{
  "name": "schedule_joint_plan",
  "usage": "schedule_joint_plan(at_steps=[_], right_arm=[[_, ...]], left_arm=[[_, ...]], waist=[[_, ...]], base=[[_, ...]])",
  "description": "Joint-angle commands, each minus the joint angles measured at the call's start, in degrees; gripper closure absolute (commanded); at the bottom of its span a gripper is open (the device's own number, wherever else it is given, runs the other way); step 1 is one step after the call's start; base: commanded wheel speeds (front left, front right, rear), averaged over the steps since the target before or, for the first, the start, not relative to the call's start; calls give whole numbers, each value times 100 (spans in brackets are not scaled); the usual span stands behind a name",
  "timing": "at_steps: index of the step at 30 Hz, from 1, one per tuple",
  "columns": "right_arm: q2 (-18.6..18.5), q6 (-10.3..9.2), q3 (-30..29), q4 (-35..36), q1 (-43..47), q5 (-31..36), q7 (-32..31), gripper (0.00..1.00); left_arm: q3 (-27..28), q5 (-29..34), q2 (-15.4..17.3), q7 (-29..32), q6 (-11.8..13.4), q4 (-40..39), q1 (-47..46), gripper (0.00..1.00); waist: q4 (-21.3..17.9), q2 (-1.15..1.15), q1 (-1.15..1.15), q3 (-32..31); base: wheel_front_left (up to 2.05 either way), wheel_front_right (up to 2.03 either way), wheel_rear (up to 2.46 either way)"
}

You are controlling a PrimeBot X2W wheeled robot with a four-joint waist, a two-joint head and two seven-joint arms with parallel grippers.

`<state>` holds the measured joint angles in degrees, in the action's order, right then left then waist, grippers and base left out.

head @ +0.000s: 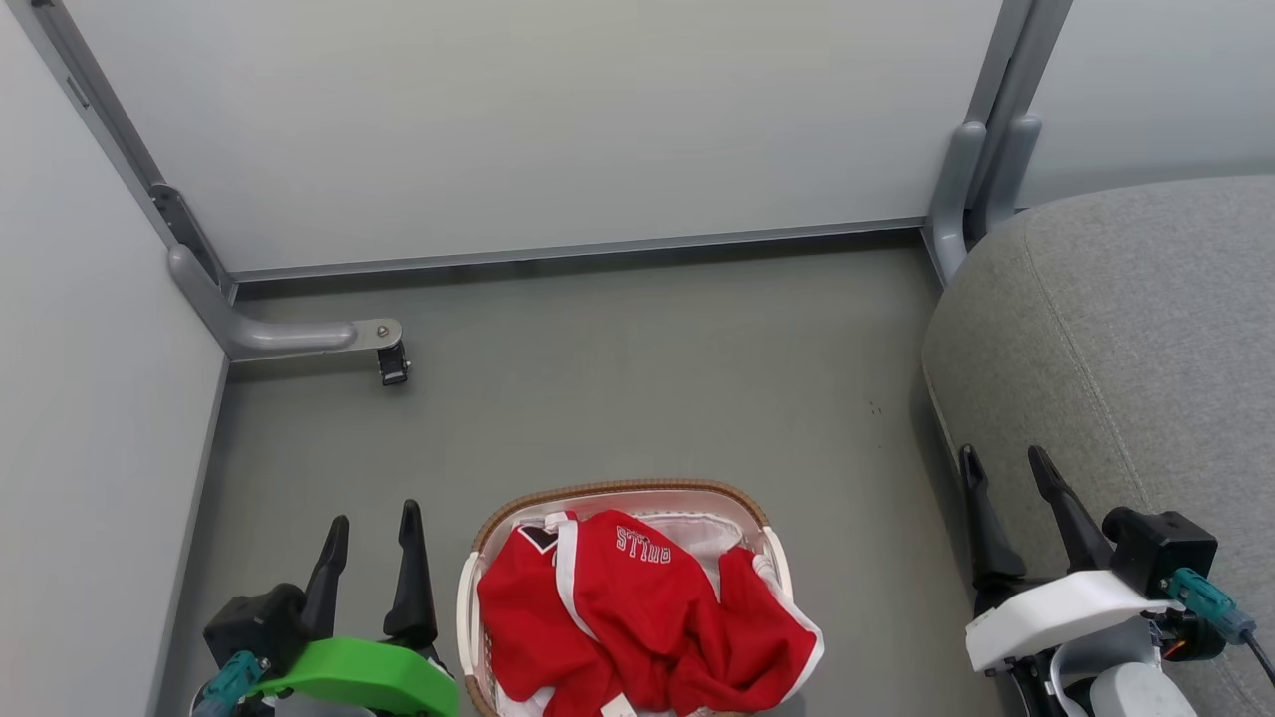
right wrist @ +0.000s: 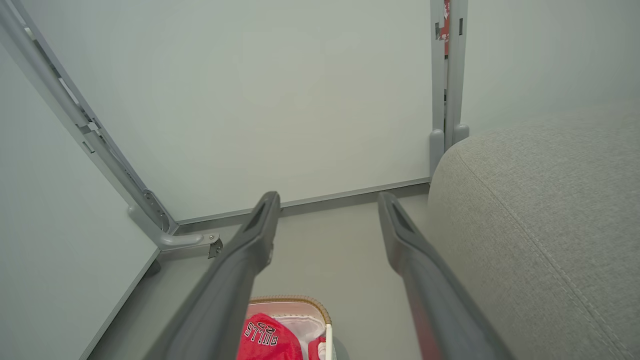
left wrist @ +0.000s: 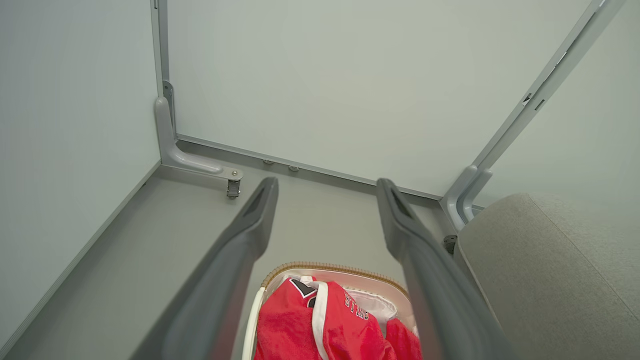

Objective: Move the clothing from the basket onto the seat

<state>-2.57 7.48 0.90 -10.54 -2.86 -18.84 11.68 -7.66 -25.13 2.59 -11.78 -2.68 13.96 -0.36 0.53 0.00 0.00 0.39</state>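
Nearest the lens, the left gripper (head: 375,516) and the right gripper (head: 1003,456) rise from the bottom corners of the head view. Each has its two dark fingers spread apart with nothing between them.

The clothing (head: 637,617) lies between the two grippers and touches neither. It is a crumpled heap of bright red fabric with white trim, piled in the basket (head: 618,490) at the bottom middle of the head view. The "BULLS" lettering (head: 642,545) reads upside down there, and a black patch shows at the heap's upper left. One red fold with a white edge hangs over the basket's right rim. White cloth liner (head: 707,533) shows behind the heap, under the brown woven-look rim.

The left gripper stands just beside the basket's left side. The right gripper is well apart from it, over the near edge of the seat (head: 1126,349). In the left wrist view the red heap sits low between that gripper's spread fingers. In the right wrist view it shows at the bottom edge, closer to the left-hand finger.

The basket stands on a grey floor (head: 637,378). The grey seat fills the right side, apart from the basket. Pale panels (head: 538,119) wall in the far side and the left, and a small caster (head: 393,366) sits under a grey bracket at the left corner.
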Motion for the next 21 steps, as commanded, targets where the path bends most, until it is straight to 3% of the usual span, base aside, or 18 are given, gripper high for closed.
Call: schedule_joint_plan(at_steps=[1, 21], right_arm=[[-33, 2, 16, 3, 16, 151, 73, 0], [-44, 1, 70, -97, -25, 990, 284, 0]], left_arm=[[-27, 127, 39, -60, 30, 11, -6, 0], [-123, 789, 44, -273, 82, 454, -64, 0]], waist=[[1, 0, 0, -1], [37, 0, 0, 11]], base=[[0, 0, 0], [0, 0, 0]])
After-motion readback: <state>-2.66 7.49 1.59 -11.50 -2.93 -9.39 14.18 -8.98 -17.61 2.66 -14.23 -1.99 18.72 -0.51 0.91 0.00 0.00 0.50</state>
